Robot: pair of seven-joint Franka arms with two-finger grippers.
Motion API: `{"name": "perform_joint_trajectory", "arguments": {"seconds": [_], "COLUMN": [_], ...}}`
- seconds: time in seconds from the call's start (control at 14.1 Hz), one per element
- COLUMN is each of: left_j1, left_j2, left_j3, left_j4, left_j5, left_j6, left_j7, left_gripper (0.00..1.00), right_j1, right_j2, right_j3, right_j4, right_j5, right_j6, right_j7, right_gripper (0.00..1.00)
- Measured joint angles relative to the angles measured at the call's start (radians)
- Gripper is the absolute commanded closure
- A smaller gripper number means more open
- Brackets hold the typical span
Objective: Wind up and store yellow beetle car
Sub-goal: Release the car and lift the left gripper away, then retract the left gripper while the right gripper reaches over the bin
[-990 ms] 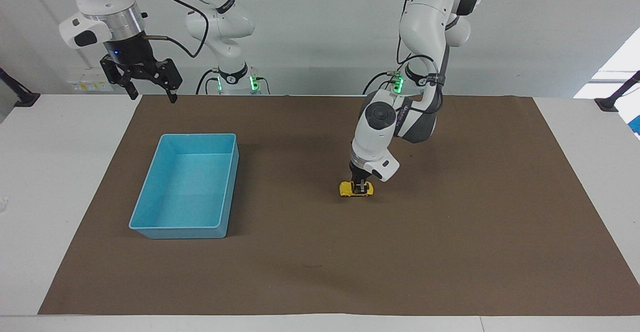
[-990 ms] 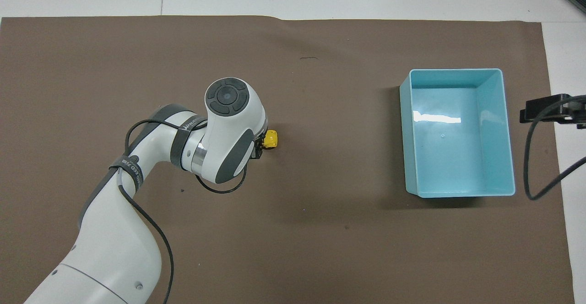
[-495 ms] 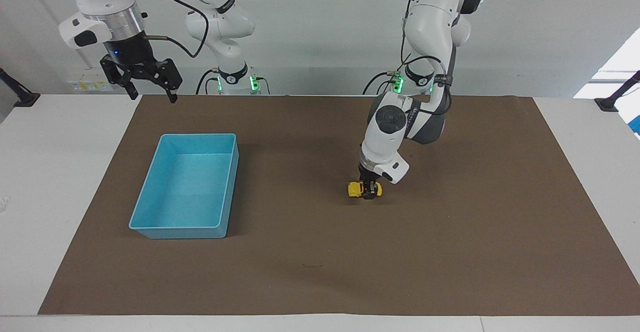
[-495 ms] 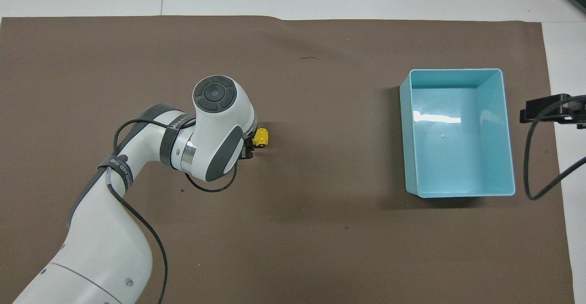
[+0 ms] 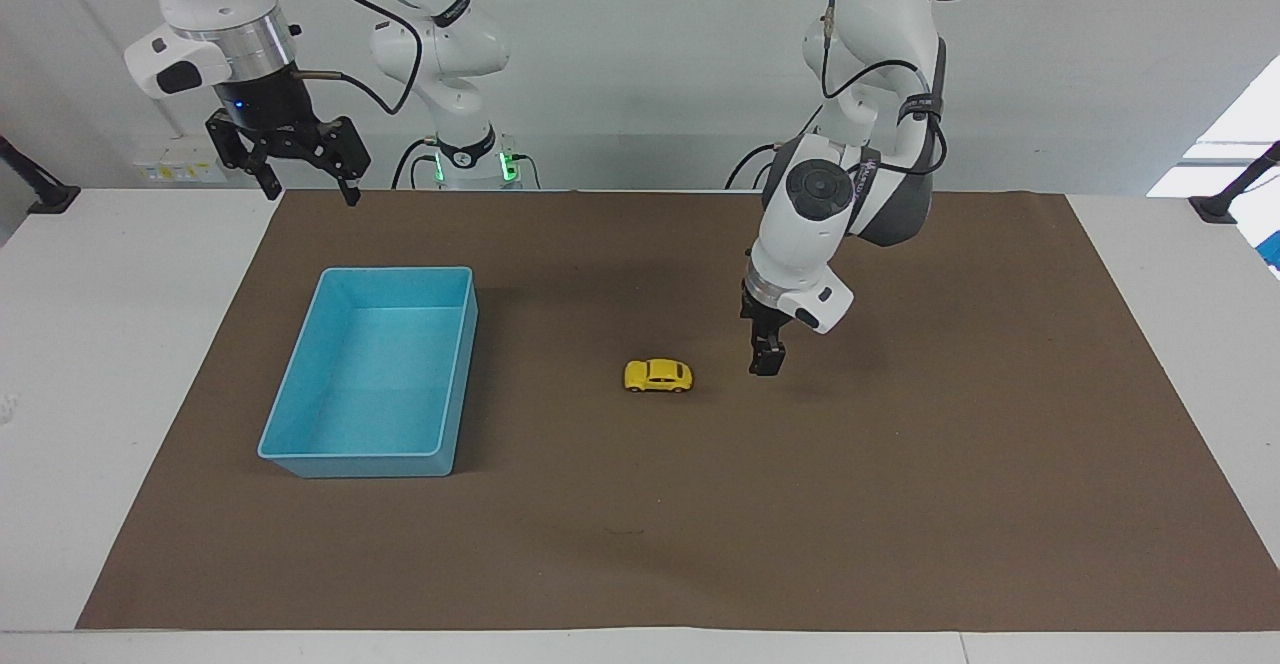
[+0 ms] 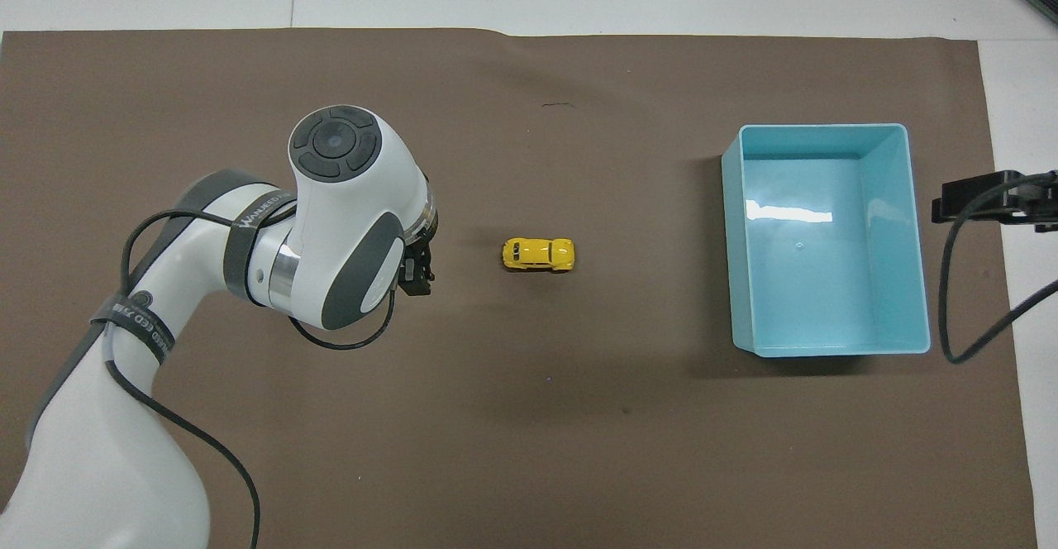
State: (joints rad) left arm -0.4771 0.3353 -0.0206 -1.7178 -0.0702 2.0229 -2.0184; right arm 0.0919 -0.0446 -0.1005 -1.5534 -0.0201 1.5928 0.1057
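Yellow beetle car (image 5: 658, 375) lies lengthwise toward blue bin (image 5: 300, 384).

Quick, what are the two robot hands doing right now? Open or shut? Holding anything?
Left gripper: empty, raised over the brown mat beside the yellow beetle car; open or shut cannot be told.
Right gripper: open, empty, waiting.

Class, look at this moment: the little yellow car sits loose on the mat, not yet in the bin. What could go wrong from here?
1. The yellow beetle car stands free on its wheels; it may roll toward the blue bin or off course.
2. It is tiny, so the left gripper or right gripper might misgrasp it.
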Motion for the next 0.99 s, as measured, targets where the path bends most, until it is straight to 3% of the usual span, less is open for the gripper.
{"name": "perform_joint_trajectory", "arguments": {"seconds": [0.71, 0.99], "left_j1": [0.031, 0.085], "left_j2": [-0.044, -0.108], "left_j3": [0.014, 0.017], "left_j4": [0.020, 0.024], "left_j5": [0.000, 0.000], "left_j6": [0.002, 0.001], "left_j7": [0.132, 0.324], "left_gripper": [0.00, 0.00], "right_j1": [0.012, 0.019], "right_j2": [0.000, -0.002], "right_j3": [0.003, 0.016], "right_j4": [0.000, 0.000], "right_j5": [0.028, 0.033], "right_j6": [-0.004, -0.006], "right_j7": [-0.007, -0.179], "right_gripper": [0.00, 0.00]}}
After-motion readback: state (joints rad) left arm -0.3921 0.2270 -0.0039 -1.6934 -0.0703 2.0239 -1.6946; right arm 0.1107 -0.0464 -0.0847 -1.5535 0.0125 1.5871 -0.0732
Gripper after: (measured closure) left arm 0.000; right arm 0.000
